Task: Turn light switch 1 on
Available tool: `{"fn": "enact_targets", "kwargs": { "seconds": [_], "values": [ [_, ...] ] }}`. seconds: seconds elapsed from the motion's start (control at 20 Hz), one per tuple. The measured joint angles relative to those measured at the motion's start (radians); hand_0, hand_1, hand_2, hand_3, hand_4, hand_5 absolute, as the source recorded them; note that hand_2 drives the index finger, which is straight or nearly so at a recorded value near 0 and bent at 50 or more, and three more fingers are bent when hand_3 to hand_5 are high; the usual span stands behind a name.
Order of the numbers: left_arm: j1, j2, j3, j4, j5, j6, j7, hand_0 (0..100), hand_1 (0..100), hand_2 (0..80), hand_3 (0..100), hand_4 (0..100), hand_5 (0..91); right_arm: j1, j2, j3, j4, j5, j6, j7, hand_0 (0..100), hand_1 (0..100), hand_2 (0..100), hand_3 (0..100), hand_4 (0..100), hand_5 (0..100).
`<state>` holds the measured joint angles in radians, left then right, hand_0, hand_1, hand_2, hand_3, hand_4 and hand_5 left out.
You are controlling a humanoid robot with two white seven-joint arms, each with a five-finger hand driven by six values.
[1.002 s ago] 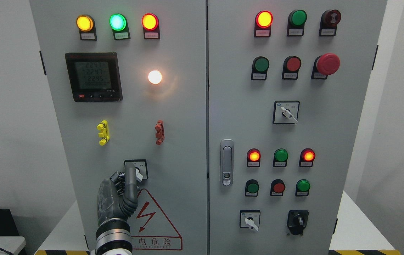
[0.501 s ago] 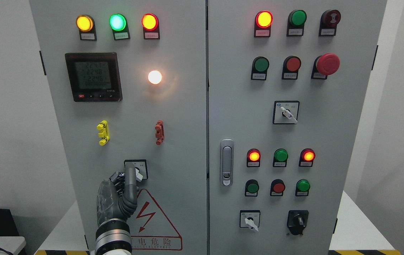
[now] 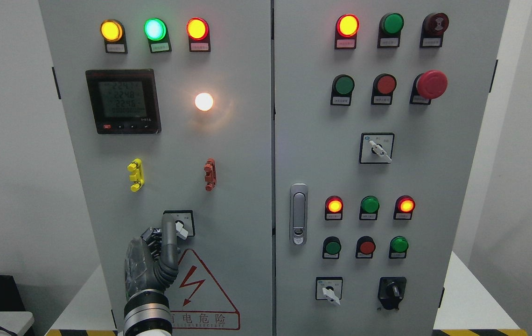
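Head view, left hand [image 3: 156, 252]: raised at the lower left of the left door, one finger [image 3: 169, 233] extended upward, the others curled, holding nothing.
Contact: fingertip at the left edge of light switch 1 [image 3: 179, 223], apparently touching its white lever; too small to confirm.
Switch position: low on the left door, just above the warning triangle [image 3: 203, 289].
Lamp: white lamp [image 3: 204, 101] already glowing, higher on the same door.
Risk, slip: fingertip could slide off the small lever, judged from the thin contact.
Risk, overturn: extra push could flip the lever back.
Count, lit top row left door: three.
Count, rotary switches in all: four.
Count, hands seen: one; right absent.
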<state>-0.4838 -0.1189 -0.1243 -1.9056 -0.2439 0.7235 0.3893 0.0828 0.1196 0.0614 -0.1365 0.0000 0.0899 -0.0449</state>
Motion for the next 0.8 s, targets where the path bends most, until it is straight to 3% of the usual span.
{"fn": "enact_targets", "kwargs": {
  "seconds": [0.8],
  "values": [
    [0.021,-0.001,0.0,-0.014,0.0,-0.004,0.004,35,10,59.4,86,88,84.7,0.0,0.0,0.0,0.0,0.0,0.0,0.0,12,39,0,0,0,0]
  ]
}}
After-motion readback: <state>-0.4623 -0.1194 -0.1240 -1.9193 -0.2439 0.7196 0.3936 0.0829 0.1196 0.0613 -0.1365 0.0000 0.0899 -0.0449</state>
